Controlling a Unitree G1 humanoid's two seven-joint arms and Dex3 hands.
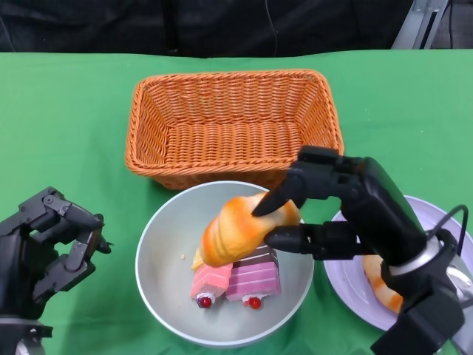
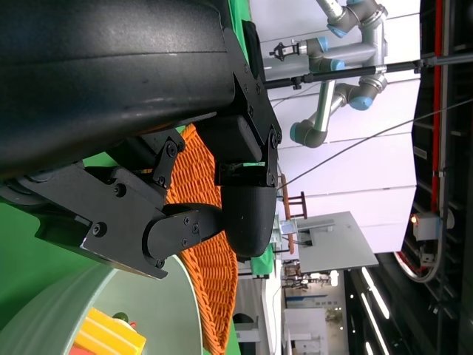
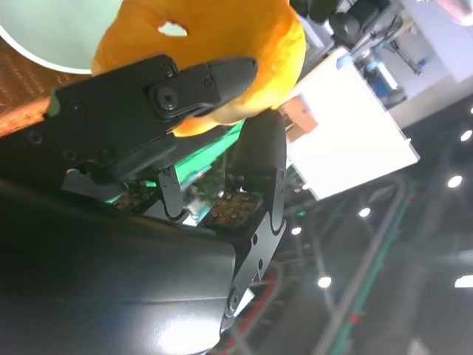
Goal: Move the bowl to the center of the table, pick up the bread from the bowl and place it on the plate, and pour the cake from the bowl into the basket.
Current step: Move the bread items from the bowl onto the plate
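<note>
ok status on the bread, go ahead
Right hand holds bread above bowl. Left hand holds nothing. Plate already carries one bread piece.

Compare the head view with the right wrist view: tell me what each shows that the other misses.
Only the head view shows the pink cake in the bowl, the plate with another bread, and the empty left hand. Unlike the head view, the right wrist view shows room lights and a white panel beyond the table. Both show the right hand gripping the bread over the bowl.
</note>
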